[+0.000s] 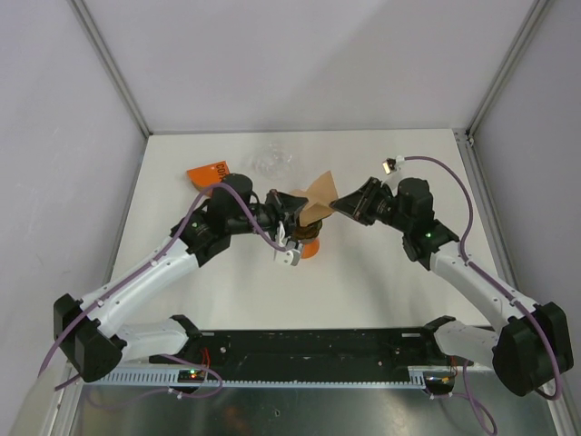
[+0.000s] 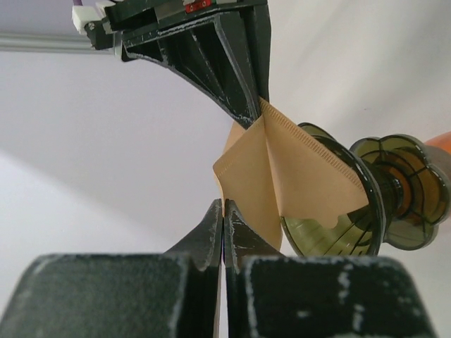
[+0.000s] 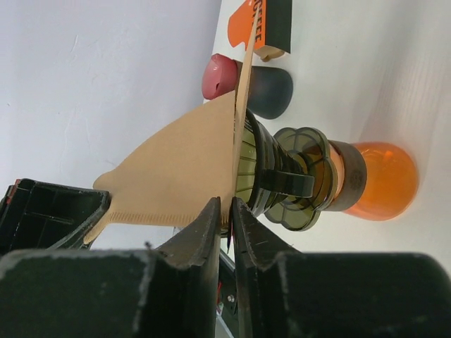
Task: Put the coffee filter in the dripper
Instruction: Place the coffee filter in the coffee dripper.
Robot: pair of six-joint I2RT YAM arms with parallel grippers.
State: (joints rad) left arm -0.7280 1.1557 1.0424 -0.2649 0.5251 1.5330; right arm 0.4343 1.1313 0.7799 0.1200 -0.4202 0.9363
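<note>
Left gripper (image 2: 223, 211) clamped tight on corner of coffee filter (image 2: 296, 169). Right gripper (image 3: 225, 211) astride opposite rim, jaws narrowly apart; pinching or loosed, cannot tell. Filter strung between both my arms, neither nearer, right over dripper (image 2: 320, 232) on orange server (image 3: 380, 179). Cone axis roughly upright, in line with dripper; tip down, seemingly just inside mouth. Coming move, I judge: left gripper pulls its paper up and away.

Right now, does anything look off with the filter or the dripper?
Yes. The coffee filter is not seated: it is mostly folded, sticking well out of the dripper instead of lining it. The left tool pinches one corner; the right tool brackets the opposite edge. Nothing looks spilled.
</note>
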